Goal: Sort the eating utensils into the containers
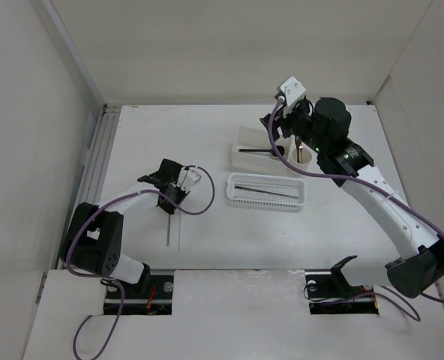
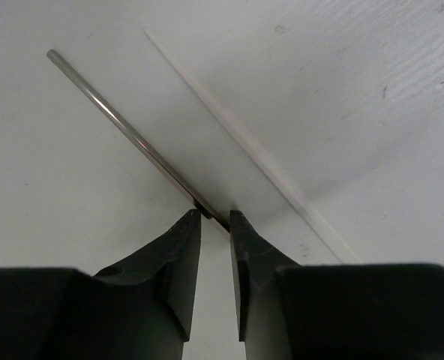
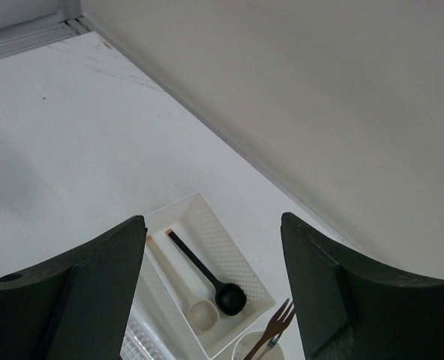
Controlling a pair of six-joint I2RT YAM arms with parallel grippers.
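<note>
Two chopsticks lie on the desk; left fingers flank one (clamped? unclear); right fingers apart above two spoons.

Two white-shelled arms with black joints — purple cables along each (fingers black, wedge-shaped)

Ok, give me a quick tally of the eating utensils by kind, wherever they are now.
Spoons: 2, black spoon and beige spoon, in the box
Forks: 2, both in the cup
Sticks: 3, dark stick in the basket, metal stick and pale stick on the table
Total: 7
</note>
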